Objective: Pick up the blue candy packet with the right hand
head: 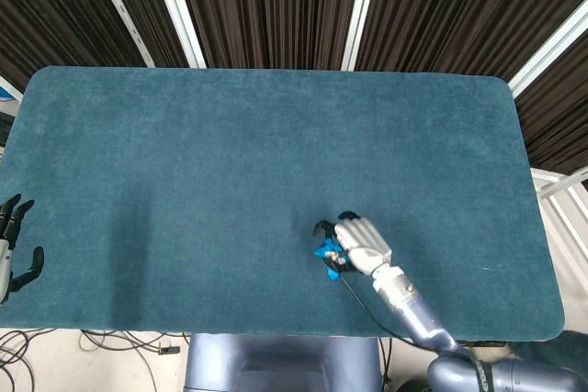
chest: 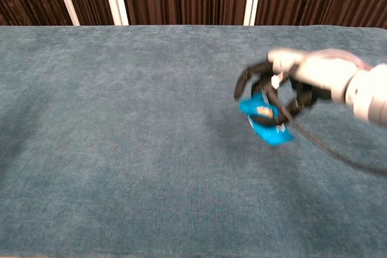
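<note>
Chest view shows the right hand [chest: 302,74] with its dark fingers [chest: 247,78] curled around the blue candy packet [chest: 263,119], which hangs tilted below the palm, off the cloth, with a faint shadow on the surface under it. The packet's upper end sits inside the curl of the fingers; its lower end points down and to the right, and a small light patch of print shows on its face. The frame is blurred around the hand, so exactly which fingers press the packet cannot be told. A dark cable [chest: 326,146] runs from the hand down and to the right, crossing in front of the packet's lower corner.

In the head view the right hand [head: 360,243] is over the near part of the table [head: 230,162], a little right of centre, with a sliver of the packet [head: 326,250] showing at its left side beneath the fingertips. The forearm [head: 409,305] leads off toward the near edge.

The left hand [head: 13,245] shows only in the head view, off the table's left near corner, its fingers spread apart and holding nothing.

The table wears a teal cloth. Behind it hang dark ribbed curtains [head: 276,6] crossed by white bars [head: 181,6].
</note>
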### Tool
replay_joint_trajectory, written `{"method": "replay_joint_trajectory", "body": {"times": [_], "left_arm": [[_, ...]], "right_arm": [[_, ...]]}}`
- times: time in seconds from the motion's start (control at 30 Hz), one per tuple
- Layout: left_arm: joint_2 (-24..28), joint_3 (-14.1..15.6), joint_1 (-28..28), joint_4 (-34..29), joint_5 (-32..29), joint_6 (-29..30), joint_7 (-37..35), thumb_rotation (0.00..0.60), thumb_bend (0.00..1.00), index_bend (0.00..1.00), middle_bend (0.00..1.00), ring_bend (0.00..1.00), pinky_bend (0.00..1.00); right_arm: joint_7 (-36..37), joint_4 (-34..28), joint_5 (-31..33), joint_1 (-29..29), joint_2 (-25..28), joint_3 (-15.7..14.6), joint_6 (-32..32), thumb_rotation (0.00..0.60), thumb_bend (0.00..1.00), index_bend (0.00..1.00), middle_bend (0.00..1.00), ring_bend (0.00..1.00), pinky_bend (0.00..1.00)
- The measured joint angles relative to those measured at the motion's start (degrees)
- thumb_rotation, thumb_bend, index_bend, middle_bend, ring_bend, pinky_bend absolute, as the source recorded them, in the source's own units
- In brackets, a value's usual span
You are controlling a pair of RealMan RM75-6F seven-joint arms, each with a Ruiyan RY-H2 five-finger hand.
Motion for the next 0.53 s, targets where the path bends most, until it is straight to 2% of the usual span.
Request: {"method": "replay_joint_trajectory", "body": {"times": [0.33,0.53], "left_arm": [[0.03,0.14,0.05,-0.11,0.16,0.05,0.16,0.600,0.49,0.09,0.00,0.01,0.00],[-0.10,0.05,0.01,-0.06,0.10,0.14,0.41,0.600,0.50,0.09,0.00,0.01,0.00]], "right_arm": [[28.83,-1.46,1.98,0.85,5.04,12.00,-4.03,0.600,0.45,0.39,0.55,0.61,0.23],[37.39,1.31,0.50,0.97,5.90,15.70,-2.28,0.600,0.45,0.40,0.51,0.60,0.23]]}}
